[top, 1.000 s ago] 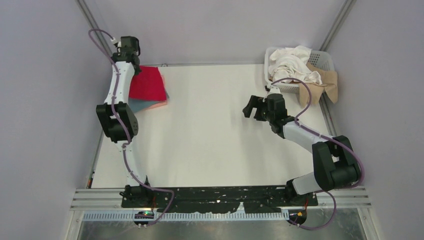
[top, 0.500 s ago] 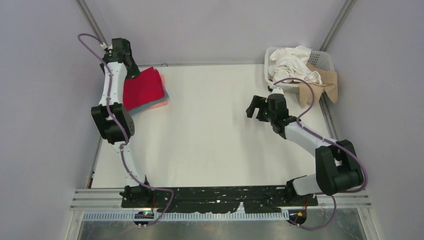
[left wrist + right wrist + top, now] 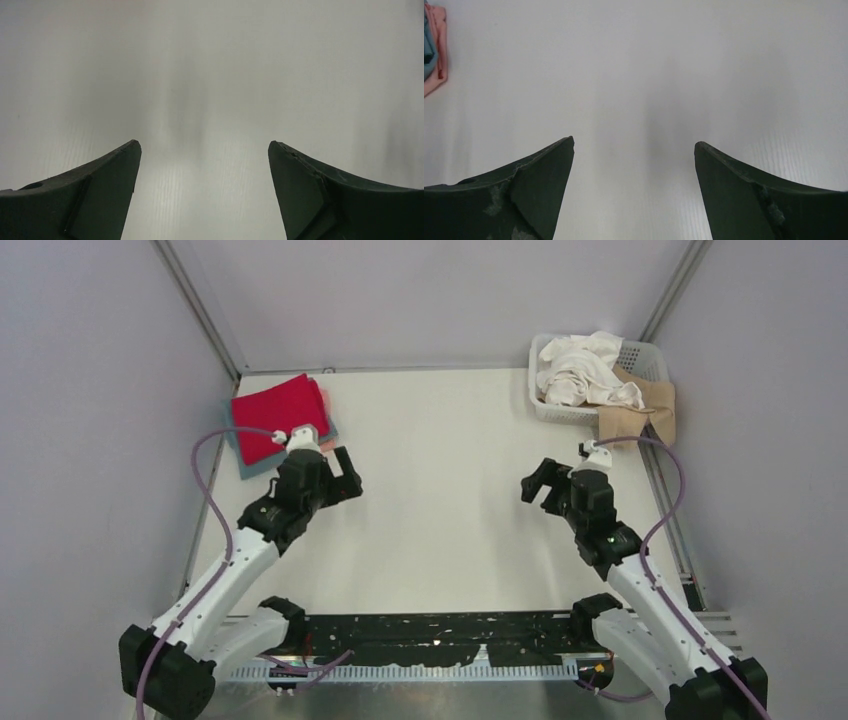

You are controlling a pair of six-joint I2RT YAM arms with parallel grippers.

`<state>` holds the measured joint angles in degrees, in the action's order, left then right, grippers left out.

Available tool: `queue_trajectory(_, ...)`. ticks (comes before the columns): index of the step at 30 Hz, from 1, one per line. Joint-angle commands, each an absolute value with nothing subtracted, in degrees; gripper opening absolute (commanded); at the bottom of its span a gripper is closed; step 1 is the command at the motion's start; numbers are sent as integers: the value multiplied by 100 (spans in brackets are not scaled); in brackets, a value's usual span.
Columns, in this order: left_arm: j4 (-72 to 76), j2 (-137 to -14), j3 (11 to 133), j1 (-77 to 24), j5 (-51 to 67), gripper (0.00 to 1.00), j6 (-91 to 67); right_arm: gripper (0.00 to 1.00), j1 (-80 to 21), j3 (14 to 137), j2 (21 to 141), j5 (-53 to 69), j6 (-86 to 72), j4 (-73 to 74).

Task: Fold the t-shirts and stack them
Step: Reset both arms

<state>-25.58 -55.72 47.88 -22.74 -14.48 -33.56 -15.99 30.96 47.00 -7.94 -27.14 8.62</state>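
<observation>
Spread wide and empty, the left gripper (image 3: 343, 473) and right gripper (image 3: 541, 487) hovered; the red shirt (image 3: 272, 418) lay folded far left atop others, white shirts (image 3: 580, 370) and a tan shirt (image 3: 640, 412) bundled at the basket (image 3: 652, 356); a grab there could drag two out tangled

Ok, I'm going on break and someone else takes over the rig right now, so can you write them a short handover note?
Both claws are open and empty: the left claw over the table beside the stack, the right claw over it mid-right.
Done: red t-shirt folded atop the teal-blue t-shirt and salmon pink t-shirt, far left corner.
Left: white t-shirt bunched in the basket, tan t-shirt draped over its rim, both unfolded.
</observation>
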Motion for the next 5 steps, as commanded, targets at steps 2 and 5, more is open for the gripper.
queue_trajectory(2, -2352, -5363, 3891, -2960, -1908, 100, -3837, 95, -1573, 2523, 3781, -1328, -2697, 1608)
queue_trajectory(5, -2495, -5098, 3553, -3049, -2024, 99, -4025, 95, -1573, 2316, 3457, -1383, -2636, 1561)
